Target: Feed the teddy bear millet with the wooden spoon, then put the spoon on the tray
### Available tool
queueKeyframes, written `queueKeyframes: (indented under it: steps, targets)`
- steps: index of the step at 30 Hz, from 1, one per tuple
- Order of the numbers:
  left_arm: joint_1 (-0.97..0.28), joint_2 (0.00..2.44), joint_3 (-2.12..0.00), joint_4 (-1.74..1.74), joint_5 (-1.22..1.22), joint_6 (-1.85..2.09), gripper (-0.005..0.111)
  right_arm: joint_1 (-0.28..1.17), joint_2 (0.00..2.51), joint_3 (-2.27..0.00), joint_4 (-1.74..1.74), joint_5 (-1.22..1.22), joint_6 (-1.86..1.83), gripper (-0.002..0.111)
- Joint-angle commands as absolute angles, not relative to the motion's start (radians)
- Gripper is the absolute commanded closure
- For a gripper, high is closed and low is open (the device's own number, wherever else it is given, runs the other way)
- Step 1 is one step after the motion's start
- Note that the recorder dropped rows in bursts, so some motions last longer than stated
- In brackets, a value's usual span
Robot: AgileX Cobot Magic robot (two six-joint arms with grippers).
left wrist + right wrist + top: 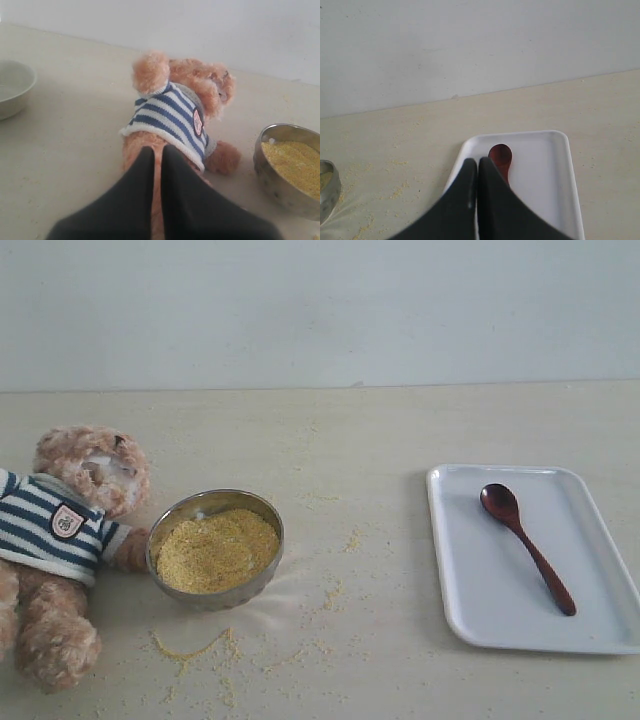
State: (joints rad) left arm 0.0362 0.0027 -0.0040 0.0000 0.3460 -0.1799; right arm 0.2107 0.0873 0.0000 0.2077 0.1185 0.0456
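The teddy bear [60,530] lies on its back at the left of the table, striped shirt up; in the left wrist view the teddy bear [170,115] is seen past my left gripper [156,150], which is shut and empty above its legs. Millet [217,550] fills the steel bowl [213,502] beside the bear's arm, and the millet [295,167] shows in that wrist view too. The wooden spoon [525,545] lies on the white tray [490,600] at the right. My right gripper [477,162] is shut and empty, held up in front of the tray [545,175] and hiding the handle of the spoon [501,156]. Neither arm shows in the exterior view.
Spilled grains [195,648] are scattered in front of and to the right of the steel bowl. A pale empty bowl [12,87] stands on the table to the left of the bear in the left wrist view. A white wall [320,310] closes the far side of the table.
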Motion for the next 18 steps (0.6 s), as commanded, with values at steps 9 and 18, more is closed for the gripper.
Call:
queueKeyframes:
  steps: [9,18]
  targets:
    - [0.038,0.000,0.000,-0.011,0.348,-0.164,0.102,0.209,0.082,0.000,0.208,0.109,0.045,0.109]
    - [0.038,0.000,0.000,-0.011,0.348,-0.164,0.102,0.209,0.082,0.000,0.205,0.154,0.045,0.109]
